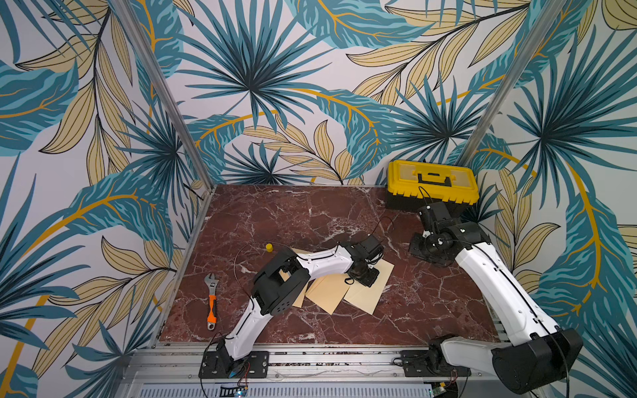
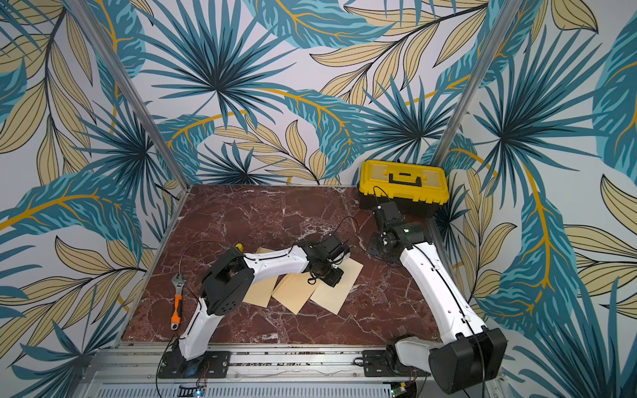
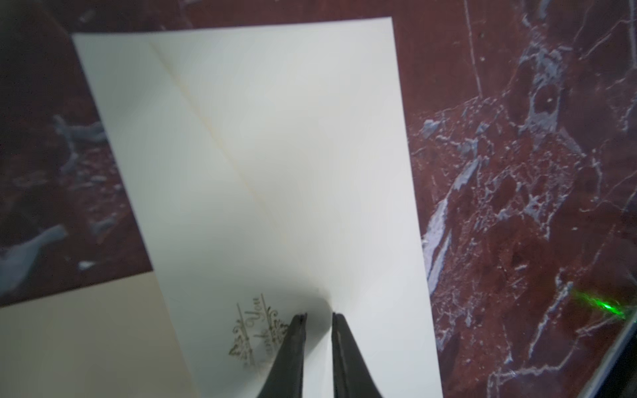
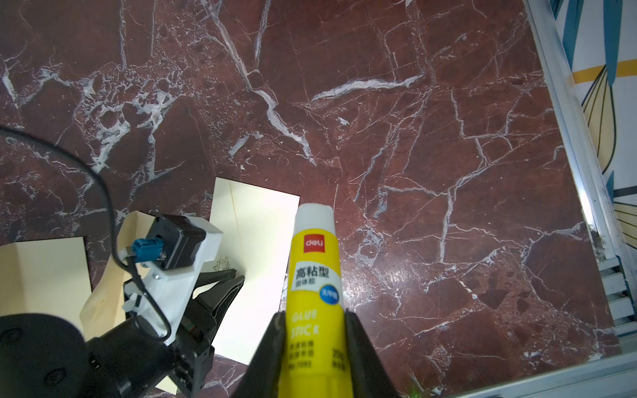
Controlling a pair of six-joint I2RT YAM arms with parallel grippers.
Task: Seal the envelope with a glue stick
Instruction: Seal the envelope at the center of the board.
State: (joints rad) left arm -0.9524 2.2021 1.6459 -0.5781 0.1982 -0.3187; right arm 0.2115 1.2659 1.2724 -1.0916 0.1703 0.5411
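Nearest, the right arm [image 1: 482, 275] reaches over the red marble table [image 1: 310, 213] toward the yellow toolbox [image 1: 432, 181] in the far right corner. 3 cream envelopes [image 1: 327, 293] fan out mid-table. The left gripper [image 3: 317, 315] sits on the rightmost envelope [image 3: 275, 138], fingers [image 3: 293, 344] narrowly apart, paper curling between them; whether it pinches I cannot tell. An orange-handled wrench [image 1: 211, 299] lies left. The right gripper [image 4: 312, 314] pinches the uncapped glue stick [image 4: 315, 268] right of the envelopes; its yellow cap [image 1: 269, 246] stands far-left of them.
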